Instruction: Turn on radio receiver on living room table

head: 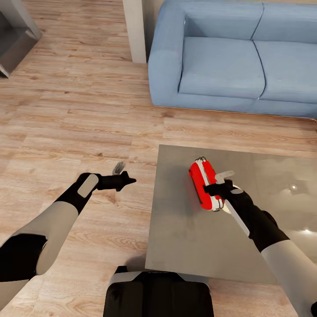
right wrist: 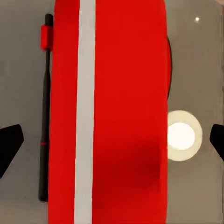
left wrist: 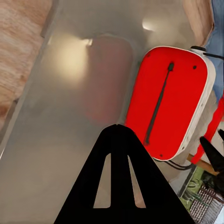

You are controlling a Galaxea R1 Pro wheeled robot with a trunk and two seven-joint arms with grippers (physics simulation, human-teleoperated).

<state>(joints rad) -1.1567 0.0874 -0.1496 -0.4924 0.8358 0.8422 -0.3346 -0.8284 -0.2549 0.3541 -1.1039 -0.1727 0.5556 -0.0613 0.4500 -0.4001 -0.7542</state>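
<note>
The left tool (head: 125, 179) is hovering over the wooden floor (head: 79, 119) at nine o'clock of the surface (head: 185, 237), its fingers looking pressed together. The radio receiver (head: 203, 185) is standing on edge near the surface's left end, with the blue sofa (head: 229, 57) at twelve o'clock beyond. The right tool (head: 216, 190) is reaching in from five o'clock, its fingertips (right wrist: 9, 144) spread wide, straddling the radio's red body.

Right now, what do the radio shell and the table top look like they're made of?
Radio receiver: looks like smooth moulded plastic, glossy red with white stripes; even colour, rounded edges.
Table: looks like polished grey stone, possibly a coated slab; faint mottling, and it mirrors lights and the radio's red. It is a simulator's render, so neither is certain.
</note>
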